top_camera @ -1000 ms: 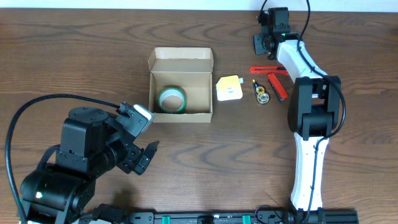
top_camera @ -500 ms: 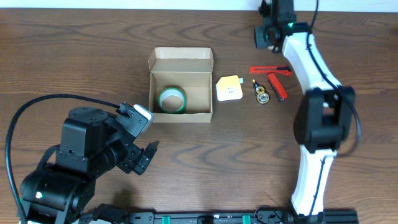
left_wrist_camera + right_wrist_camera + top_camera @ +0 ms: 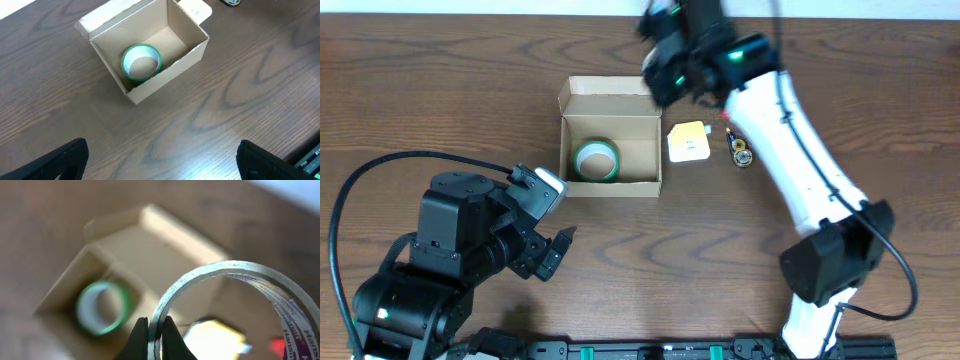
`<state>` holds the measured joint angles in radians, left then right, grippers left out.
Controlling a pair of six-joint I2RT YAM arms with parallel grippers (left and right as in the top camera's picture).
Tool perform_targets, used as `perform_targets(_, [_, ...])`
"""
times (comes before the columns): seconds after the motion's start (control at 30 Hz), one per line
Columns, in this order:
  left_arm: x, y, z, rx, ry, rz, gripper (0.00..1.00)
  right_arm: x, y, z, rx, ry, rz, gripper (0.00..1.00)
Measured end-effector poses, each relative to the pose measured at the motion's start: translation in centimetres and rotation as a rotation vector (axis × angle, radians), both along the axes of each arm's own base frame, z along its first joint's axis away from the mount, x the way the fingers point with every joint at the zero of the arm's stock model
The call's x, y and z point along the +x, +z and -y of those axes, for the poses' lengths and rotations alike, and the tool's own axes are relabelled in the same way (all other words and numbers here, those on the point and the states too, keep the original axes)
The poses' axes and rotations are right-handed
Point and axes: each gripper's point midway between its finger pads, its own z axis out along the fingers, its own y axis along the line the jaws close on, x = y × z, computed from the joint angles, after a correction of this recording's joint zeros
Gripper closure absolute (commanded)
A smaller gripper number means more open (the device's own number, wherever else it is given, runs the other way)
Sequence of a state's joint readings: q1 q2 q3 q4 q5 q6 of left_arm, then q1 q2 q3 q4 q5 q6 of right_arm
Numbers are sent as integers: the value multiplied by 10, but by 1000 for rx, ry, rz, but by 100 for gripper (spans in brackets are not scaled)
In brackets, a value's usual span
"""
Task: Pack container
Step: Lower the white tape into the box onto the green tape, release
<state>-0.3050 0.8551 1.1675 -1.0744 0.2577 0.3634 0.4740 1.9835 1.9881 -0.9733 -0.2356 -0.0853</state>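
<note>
Container: the container [image 3: 610,100] stands open on the table [image 3: 440,80]. My right gripper [image 3: 154,337] hangs over its far right corner, and my left gripper [image 3: 165,167] is well apart on its near side.
Look: plain brown cardboard, rectangular, flap lid folded back, with a green tape roll [image 3: 141,61] lying flat inside.
Right jaws: clamped on the thin rim of a clear tape roll [image 3: 227,269] with purple print.
Left jaws: spread wide, holding nothing.
Beside container: a flat yellow packet [image 3: 688,141] lies just right.
</note>
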Motion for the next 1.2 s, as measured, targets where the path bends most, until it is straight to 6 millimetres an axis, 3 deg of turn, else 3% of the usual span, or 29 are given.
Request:
perform_targets(0.23, [0, 0, 0, 0, 0, 0, 5, -59, -25, -64, -47, 223, -65, 99])
perform_targets(0.37, [0, 0, 0, 0, 0, 1, 5, -77, -43, -84, -61, 278, -102, 99])
perform_targets(0.6, [0, 0, 0, 0, 0, 0, 5, -86, -88, -91, -102, 278, -188, 99])
perform_targets(1.0, [0, 0, 0, 0, 0, 0, 5, -103, -110, -111, -114, 326, -228, 99])
perform_targets(1.2, [0, 0, 0, 0, 0, 0, 5, -102, -124, -115, -121, 329, -242, 99])
